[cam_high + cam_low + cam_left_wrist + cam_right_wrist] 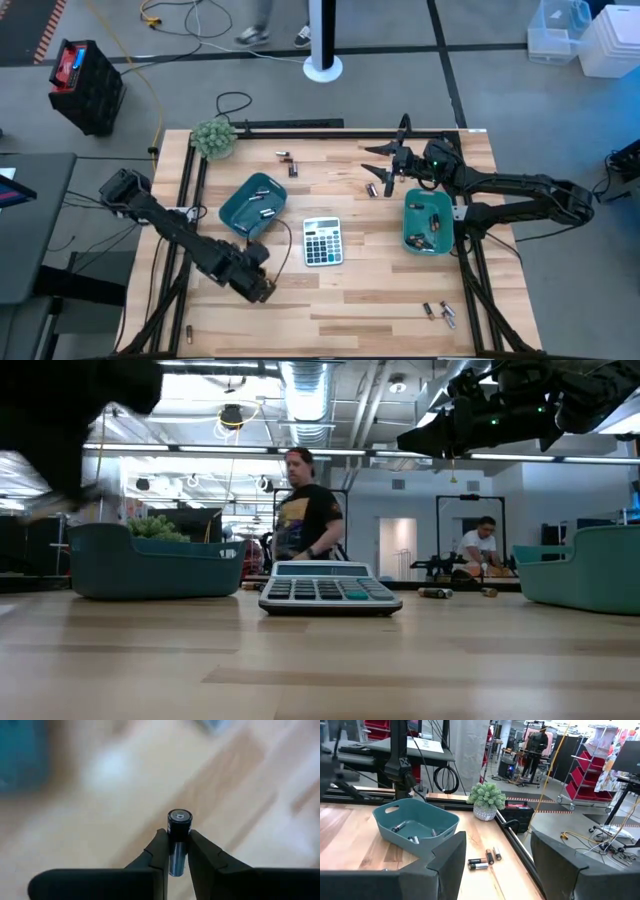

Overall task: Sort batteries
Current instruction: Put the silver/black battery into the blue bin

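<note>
Pale plank table (380,300) in a workshop; left gripper (178,851) clamps a dark cylindrical battery (179,826); right gripper (497,865) gapes.

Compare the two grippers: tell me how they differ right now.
The left gripper is shut on a dark battery; the right gripper stands open and holds nothing. The left gripper is at the table's near edge, below the left tray; the right gripper is beyond and to the left of the right tray. Both have dark fingers.
</note>
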